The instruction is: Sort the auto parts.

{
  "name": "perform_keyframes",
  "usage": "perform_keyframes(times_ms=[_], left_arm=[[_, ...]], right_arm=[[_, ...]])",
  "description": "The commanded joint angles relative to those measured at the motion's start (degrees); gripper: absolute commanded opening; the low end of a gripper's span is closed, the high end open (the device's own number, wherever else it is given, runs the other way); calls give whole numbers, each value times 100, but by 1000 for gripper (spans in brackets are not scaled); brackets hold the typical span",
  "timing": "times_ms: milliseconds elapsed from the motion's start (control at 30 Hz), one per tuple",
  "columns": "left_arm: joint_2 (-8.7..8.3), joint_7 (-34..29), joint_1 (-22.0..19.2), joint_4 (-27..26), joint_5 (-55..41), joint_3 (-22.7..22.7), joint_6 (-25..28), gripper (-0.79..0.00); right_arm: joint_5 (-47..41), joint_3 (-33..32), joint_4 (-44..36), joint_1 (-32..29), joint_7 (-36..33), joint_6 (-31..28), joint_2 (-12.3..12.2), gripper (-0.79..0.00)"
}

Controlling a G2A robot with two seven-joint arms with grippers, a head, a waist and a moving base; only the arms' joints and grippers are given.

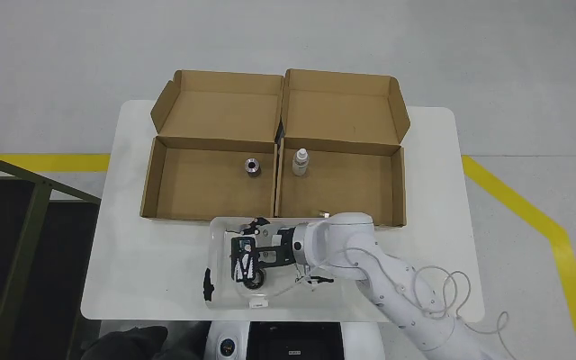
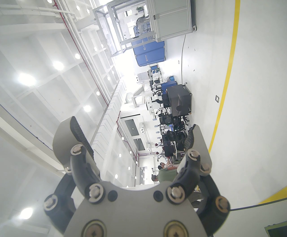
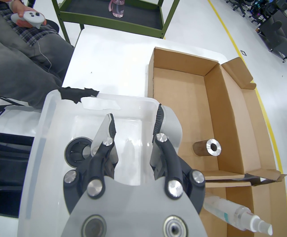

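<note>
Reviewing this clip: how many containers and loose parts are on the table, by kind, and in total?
Cardboard boxes: 2
Clear bin: 1
Metal cylinder: 1
Spray bottle: 1
Black ring part: 1
Total: 6

a white table (image 1: pixel 432 180) with rounded corners stands on a pale grey floor. a yellow floor line (image 1: pixel 54 162) runs off to the left of the table, and another yellow stripe (image 1: pixel 517 205) slants from the table's right edge toward the near right. left of the table stands a green metal rack (image 3: pixel 125 25) with a dark shelf, and a clear pink bottle (image 3: pixel 117 7) sits on that shelf. farther off in the hall are blue cabinets (image 2: pixel 149 52), a grey framed enclosure (image 2: pixel 170 18), black office chairs (image 2: pixel 173 135) and round ceiling lights (image 2: pixel 25 78).
</note>
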State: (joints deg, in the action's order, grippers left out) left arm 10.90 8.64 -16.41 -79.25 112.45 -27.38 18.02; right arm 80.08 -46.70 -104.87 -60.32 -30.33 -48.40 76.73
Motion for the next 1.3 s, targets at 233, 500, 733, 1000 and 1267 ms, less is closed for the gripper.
perform_keyframes(times_ms=[233,500,733,1000,1267], left_arm=[[0,0,0,0,0,0,0,0],[0,0,0,0,0,0,0,0],[0,0,0,0,0,0,0,0],[0,0,0,0,0,0,0,0],[0,0,0,0,0,0,0,0]], right_arm=[[57,-180,-224,-469,47,-422,-173,-440],[209,-281,-354,-763,67,-773,-313,-431],[349,-334,-286,-916,59,-940,-413,-425],[541,-288,-82,-917,149,-915,-472,-406],[660,-64,168,-735,275,-807,-460,-397]])
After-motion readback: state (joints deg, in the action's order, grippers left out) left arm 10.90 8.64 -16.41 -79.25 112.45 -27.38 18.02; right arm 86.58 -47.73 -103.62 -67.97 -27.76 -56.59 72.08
